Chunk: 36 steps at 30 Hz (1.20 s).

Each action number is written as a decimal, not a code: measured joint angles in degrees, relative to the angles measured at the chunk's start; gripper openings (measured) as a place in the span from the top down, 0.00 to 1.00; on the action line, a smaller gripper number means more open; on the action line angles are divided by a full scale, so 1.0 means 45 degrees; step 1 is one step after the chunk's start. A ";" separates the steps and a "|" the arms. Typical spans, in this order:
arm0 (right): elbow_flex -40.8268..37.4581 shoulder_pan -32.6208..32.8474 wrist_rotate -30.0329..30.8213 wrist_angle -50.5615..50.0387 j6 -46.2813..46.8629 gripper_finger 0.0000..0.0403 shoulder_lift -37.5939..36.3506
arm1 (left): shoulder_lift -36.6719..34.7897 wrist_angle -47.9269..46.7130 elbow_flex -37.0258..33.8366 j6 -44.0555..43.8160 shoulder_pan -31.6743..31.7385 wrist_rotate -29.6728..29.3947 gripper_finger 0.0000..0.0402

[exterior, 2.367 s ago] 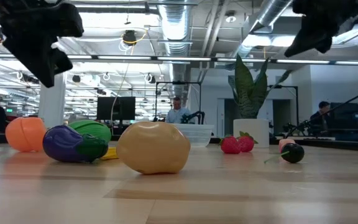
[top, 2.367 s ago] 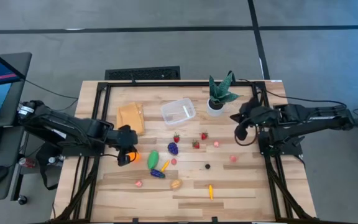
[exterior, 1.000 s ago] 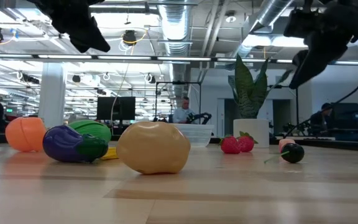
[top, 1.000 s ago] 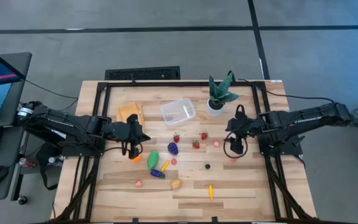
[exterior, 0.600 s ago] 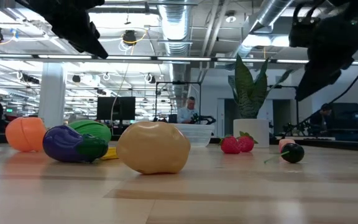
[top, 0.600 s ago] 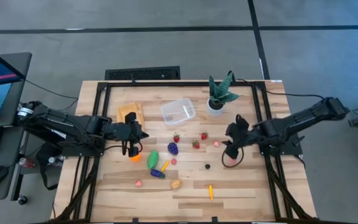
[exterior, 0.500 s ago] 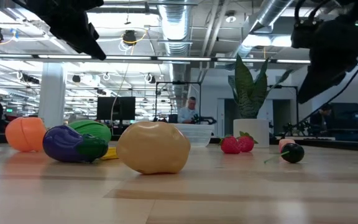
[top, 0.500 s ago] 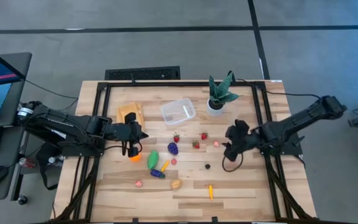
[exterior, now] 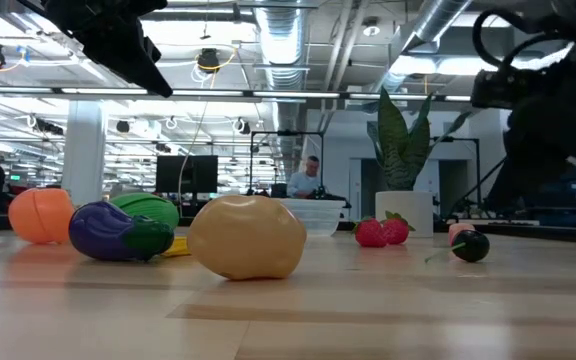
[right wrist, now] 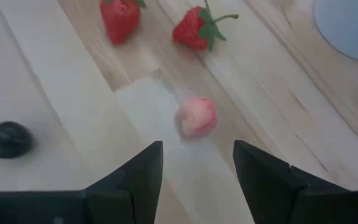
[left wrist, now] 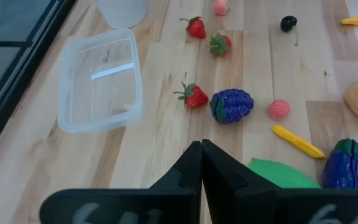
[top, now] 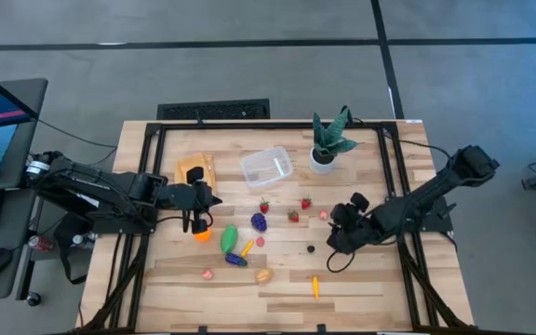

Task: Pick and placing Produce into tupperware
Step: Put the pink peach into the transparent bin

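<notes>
The clear tupperware [top: 267, 167] stands at the table's far middle, also in the left wrist view [left wrist: 101, 81]. Produce is strewn over the wood: strawberries [top: 293, 216], purple grapes [top: 259, 221], a green piece [top: 228, 238], an eggplant [top: 236, 261], a tan piece [top: 263, 274], a dark cherry [top: 311, 248]. My right gripper [right wrist: 197, 155] is open and slants down, just short of a small pink piece [right wrist: 196, 116]. My left gripper [left wrist: 201, 155] is shut above the table's left part, beside an orange fruit [top: 200, 234].
A spiky green plant in a white pot [top: 328, 141] stands right of the tub. A tan-yellow cloth [top: 195, 171] lies at the far left. An orange carrot [top: 315, 287] and a pink bit [top: 207, 274] lie near the front edge. A black frame borders the table.
My right gripper has come down and moved toward the table's near edge and a little left, away from the plant, tipping more steeply downward and rolling at the wrist. It now hangs low over the wood by the pink piece and the cherry.
</notes>
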 joint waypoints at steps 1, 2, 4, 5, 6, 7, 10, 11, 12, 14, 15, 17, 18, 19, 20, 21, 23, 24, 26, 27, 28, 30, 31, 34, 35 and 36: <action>0.0000 0.0032 0.0089 0.0142 0.0000 0.52 0.0166 | 0.0000 0.0000 0.0000 0.0005 0.0000 -0.0004 1.00; 0.0000 0.0042 0.0160 0.0268 -0.0003 0.51 0.0307 | 0.0000 0.0003 0.0000 0.0005 0.0000 -0.0008 1.00; 0.0000 0.0059 0.0406 0.0514 -0.0003 0.51 0.0584 | 0.0000 0.0005 0.0000 0.0005 0.0000 -0.0026 1.00; 0.0000 0.0057 0.0416 0.0685 -0.0010 0.51 0.0754 | 0.0001 0.0000 0.0000 0.0005 0.0000 -0.0029 1.00; 0.0000 0.0057 0.0448 0.0712 -0.0024 0.51 0.0912 | 0.0001 0.0000 0.0000 0.0005 0.0000 -0.0029 1.00; 0.0000 0.0061 0.0523 0.0738 -0.0024 0.51 0.1070 | 0.0005 0.0005 0.0000 0.0005 0.0000 -0.0029 1.00; 0.0000 0.0311 0.1167 0.0817 0.0065 0.52 0.1386 | 0.0005 -0.0034 0.0000 0.0005 0.0000 -0.0029 1.00; 0.0000 0.0444 0.1454 0.0826 0.0231 0.52 0.1415 | 0.0005 -0.0040 0.0000 0.0005 0.0000 -0.0029 1.00; 0.0000 0.0593 0.1766 0.0798 0.0411 0.52 0.1424 | 0.0005 -0.0087 0.0000 0.0005 0.0000 -0.0029 1.00; 0.0000 0.0943 0.2216 0.0720 0.0741 0.53 0.1428 | 0.0005 -0.0180 0.0000 0.0010 0.0000 -0.0029 1.00; 0.0000 0.1130 0.2376 0.0654 0.0910 0.53 0.1428 | 0.0005 -0.0228 0.0000 0.0010 0.0000 -0.0029 1.00; -0.0018 0.1443 0.2430 0.0573 0.1243 0.54 0.1428 | 0.0005 -0.0340 0.0000 0.0014 0.0000 -0.0029 1.00; -0.0098 0.1590 0.2453 0.0593 0.1439 0.54 0.1428 | 0.0005 -0.0355 0.0000 0.0032 0.0000 -0.0062 1.00; -0.0232 0.1717 0.2485 0.0627 0.1700 0.54 0.1428 | 0.0005 -0.0347 0.0000 0.0088 0.0000 -0.0130 1.00; -0.0433 0.1887 0.2642 0.0739 0.2058 0.54 0.1428 | 0.0005 -0.0345 0.0000 0.0125 -0.0003 -0.0196 1.00; -0.0678 0.2080 0.2905 0.0898 0.2479 0.54 0.1428 | 0.0005 -0.0345 0.0000 0.0151 -0.0001 -0.0213 1.00; -0.1174 0.2569 0.3705 0.1137 0.3615 0.54 0.1428 | 0.0005 -0.0345 0.0000 0.0160 0.0000 -0.0228 1.00; -0.1370 0.2811 0.4104 0.1173 0.4208 0.54 0.1428 | 0.0005 -0.0345 0.0000 0.0162 0.0000 -0.0228 1.00; -0.1681 0.3182 0.4666 0.1301 0.5182 0.54 0.1428 | 0.0005 -0.0345 0.0000 0.0165 -0.0002 -0.0228 1.00; -0.1804 0.3307 0.4753 0.1374 0.5443 0.55 0.1428 | 0.0005 -0.0345 0.0000 0.0165 -0.0003 -0.0228 1.00; -0.1878 0.3368 0.4773 0.1491 0.5552 0.55 0.1433 | 0.0005 -0.0345 0.0000 0.0163 -0.0003 -0.0231 1.00; -0.1904 0.3383 0.4794 0.1790 0.5518 0.55 0.1433 | 0.0005 -0.0330 0.0000 0.0160 -0.0002 -0.0235 1.00; -0.1904 0.3355 0.4799 0.1953 0.5276 0.55 0.1433 | 0.0005 -0.0323 0.0000 0.0162 -0.0002 -0.0239 1.00; -0.1899 0.3130 0.4776 0.2525 0.4359 0.55 0.1433 | 0.0005 -0.0237 0.0000 0.0160 -0.0002 -0.0340 1.00; -0.1899 0.3040 0.4761 0.2599 0.4142 0.55 0.1433 | 0.0005 -0.0199 0.0000 0.0160 0.0000 -0.0444 1.00; -0.1899 0.2960 0.4739 0.2626 0.4000 0.55 0.1433 | 0.0005 -0.0186 0.0000 0.0155 0.0000 -0.0530 1.00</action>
